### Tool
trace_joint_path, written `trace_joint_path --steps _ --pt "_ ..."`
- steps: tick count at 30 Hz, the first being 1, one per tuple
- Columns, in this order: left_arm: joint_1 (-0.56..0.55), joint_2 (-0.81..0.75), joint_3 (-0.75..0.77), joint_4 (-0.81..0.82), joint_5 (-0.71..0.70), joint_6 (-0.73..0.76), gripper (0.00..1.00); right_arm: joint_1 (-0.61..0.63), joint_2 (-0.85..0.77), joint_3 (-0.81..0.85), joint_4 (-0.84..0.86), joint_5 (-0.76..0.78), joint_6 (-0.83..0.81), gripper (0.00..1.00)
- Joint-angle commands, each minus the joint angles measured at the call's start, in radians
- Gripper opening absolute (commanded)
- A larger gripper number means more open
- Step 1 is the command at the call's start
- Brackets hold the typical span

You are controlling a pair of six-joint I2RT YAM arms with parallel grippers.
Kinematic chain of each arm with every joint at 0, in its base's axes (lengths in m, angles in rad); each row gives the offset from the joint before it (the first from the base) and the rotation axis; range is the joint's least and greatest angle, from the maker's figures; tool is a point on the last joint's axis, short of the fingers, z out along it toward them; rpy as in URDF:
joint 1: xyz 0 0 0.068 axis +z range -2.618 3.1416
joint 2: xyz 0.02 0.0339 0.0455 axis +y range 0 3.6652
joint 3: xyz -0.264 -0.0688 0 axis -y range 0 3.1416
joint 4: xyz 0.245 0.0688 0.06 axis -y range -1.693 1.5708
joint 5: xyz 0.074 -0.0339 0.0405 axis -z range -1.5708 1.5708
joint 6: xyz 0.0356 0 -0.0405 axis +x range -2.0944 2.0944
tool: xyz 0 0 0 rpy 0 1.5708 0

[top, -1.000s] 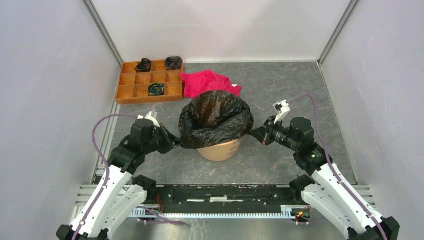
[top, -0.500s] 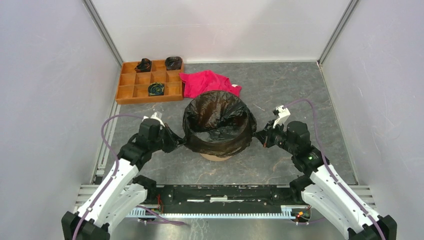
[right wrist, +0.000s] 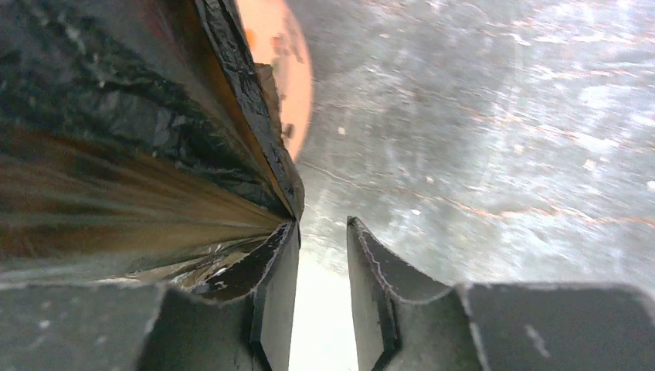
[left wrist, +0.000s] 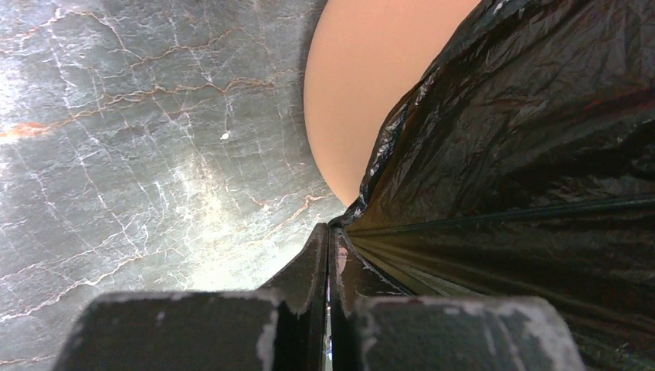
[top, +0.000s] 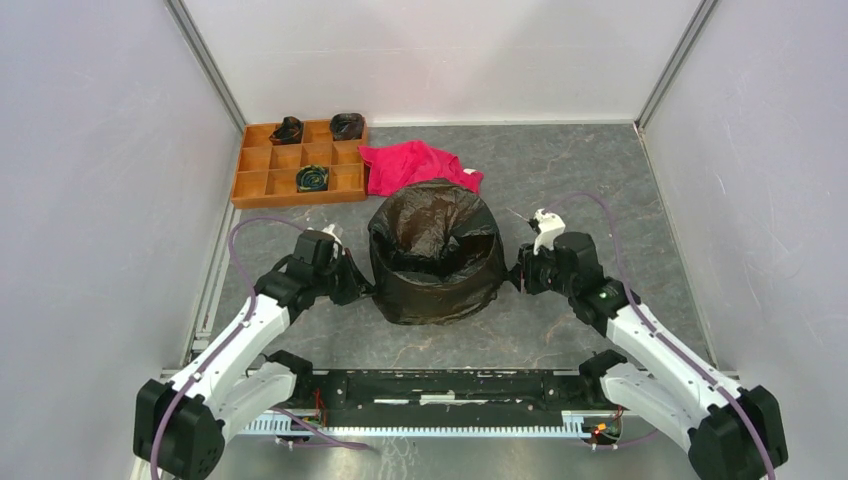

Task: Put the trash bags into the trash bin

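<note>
The trash bag (top: pixel 436 258) sits at frame centre, pulled down over the trash bin (left wrist: pixel 363 93); lining looks nearly done. The left tool (left wrist: pixel 328 232) is clamped on its hem; the right tool (right wrist: pixel 320 228) stands apart, film beside one finger. Likely next: the right lets go and backs outward. The counter (top: pixel 600 190) gives room at both frame sides; the red cloth (top: pixel 415 166) lies just above.

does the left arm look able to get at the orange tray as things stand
Probably not right away: the left claw is shut on the black bag, which is draped over the bin. Past that, only bare floor lies before the tray.
</note>
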Motion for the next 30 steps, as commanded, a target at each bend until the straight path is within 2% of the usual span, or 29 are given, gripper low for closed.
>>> trace_joint_path --steps 1,6,10,14,18,24,30 --pt "0.005 0.028 0.008 0.066 0.044 0.074 0.02 -0.002 0.046 0.167 -0.216 0.209 -0.084 0.40" --pt "0.004 0.050 0.005 0.074 -0.006 0.067 0.02 -0.002 0.053 0.340 -0.469 0.441 -0.162 0.57" --pt "0.005 0.064 -0.010 0.086 -0.034 0.051 0.02 -0.002 0.066 0.496 -0.563 0.480 -0.211 0.71" --pt "0.004 0.096 -0.031 0.123 -0.028 0.035 0.02 -0.002 0.068 0.541 -0.497 0.388 -0.234 0.82" --pt "0.005 0.146 -0.030 0.139 -0.020 0.030 0.02 -0.004 0.048 0.395 -0.253 0.251 -0.149 0.95" --pt "0.004 0.169 -0.039 0.164 -0.017 0.005 0.02 -0.025 0.106 0.200 0.153 0.072 -0.006 0.91" --pt "0.005 0.167 -0.055 0.194 -0.012 -0.019 0.02 -0.026 0.228 0.062 0.364 -0.048 0.037 0.71"
